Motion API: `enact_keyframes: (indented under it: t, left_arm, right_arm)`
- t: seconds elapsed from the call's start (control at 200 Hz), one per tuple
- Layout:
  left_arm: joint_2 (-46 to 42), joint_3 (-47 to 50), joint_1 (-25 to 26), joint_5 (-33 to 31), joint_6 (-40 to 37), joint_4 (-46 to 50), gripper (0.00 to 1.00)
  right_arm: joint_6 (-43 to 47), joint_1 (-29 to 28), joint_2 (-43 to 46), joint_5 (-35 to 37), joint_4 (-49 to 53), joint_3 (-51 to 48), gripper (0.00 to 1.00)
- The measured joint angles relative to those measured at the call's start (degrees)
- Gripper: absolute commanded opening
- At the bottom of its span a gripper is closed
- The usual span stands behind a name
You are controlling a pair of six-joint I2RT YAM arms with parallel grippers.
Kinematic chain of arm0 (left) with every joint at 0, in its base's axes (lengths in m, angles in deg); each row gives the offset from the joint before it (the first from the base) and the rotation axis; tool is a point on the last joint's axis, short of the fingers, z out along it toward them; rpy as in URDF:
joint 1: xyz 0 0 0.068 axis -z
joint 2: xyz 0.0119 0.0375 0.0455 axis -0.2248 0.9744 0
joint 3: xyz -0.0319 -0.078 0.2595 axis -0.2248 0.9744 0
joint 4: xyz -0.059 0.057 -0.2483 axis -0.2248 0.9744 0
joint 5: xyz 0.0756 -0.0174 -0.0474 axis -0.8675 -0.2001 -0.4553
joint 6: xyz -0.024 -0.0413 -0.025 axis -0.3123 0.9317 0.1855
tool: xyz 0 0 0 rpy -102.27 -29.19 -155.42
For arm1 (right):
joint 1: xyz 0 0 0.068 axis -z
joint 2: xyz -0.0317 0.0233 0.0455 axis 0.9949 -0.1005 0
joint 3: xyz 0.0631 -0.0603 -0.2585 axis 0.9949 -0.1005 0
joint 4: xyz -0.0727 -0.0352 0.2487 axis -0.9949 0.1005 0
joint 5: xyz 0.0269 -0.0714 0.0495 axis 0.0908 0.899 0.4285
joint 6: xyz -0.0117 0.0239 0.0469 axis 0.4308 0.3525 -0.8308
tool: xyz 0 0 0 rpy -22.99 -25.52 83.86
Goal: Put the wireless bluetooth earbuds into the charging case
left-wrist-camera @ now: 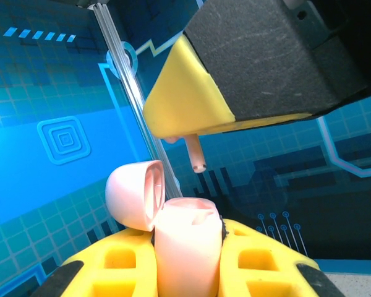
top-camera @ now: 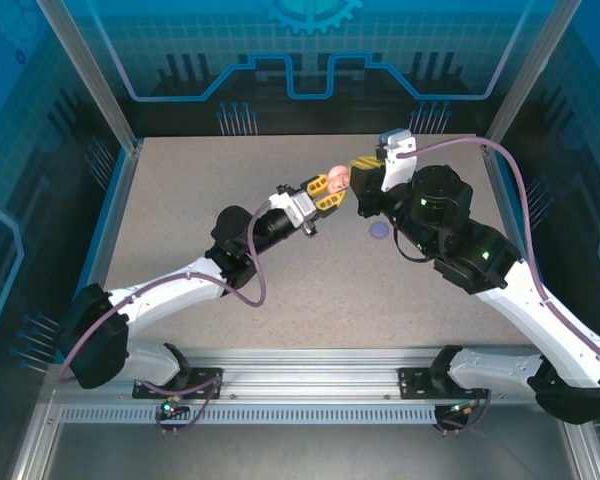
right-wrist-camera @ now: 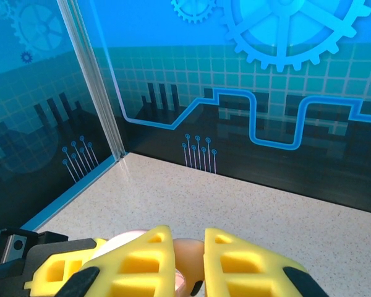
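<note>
My left gripper (top-camera: 323, 192) (left-wrist-camera: 188, 263) is shut on the pale pink charging case (top-camera: 336, 181) (left-wrist-camera: 185, 247), held above the table's middle with its lid (left-wrist-camera: 131, 195) swung open to the left. Just over the case's open mouth hangs a pale pinkish earbud (left-wrist-camera: 196, 154) (right-wrist-camera: 187, 255), stem pointing down and apart from the case. My right gripper (top-camera: 361, 174) (right-wrist-camera: 188, 257) is shut on that earbud, its yellow fingertips (left-wrist-camera: 185, 102) directly above the case. In the right wrist view the case lid (right-wrist-camera: 119, 239) shows below the left fingertip.
A small round purple disc (top-camera: 380, 231) lies flat on the speckled table (top-camera: 230, 330) near the right arm's wrist. Blue patterned walls with metal posts (right-wrist-camera: 93, 80) enclose the table on the back and sides. Both arms meet near the table's far middle.
</note>
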Motion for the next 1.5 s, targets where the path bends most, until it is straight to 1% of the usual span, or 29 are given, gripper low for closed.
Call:
enact_keyframes:
  t: [0.635, 1.095, 1.501]
  left_arm:
    - [0.0, -1.2, 0.4, 0.0, -0.2, 2.2, 0.0]
    - [0.1, -1.6, 0.4, -0.4, -0.2, 4.3, 0.0]
    - [0.2, -1.7, 0.4, -0.4, -0.1, 4.3, 0.0]
  right_arm:
    - [-1.1, 0.0, 0.0, -0.9, -0.6, -1.2, 0.13]
    - [-3.1, 0.1, 1.8, -1.1, -1.5, -4.6, 0.12]
    - [-3.7, 2.9, 2.0, -3.0, -1.5, -4.8, 0.11]
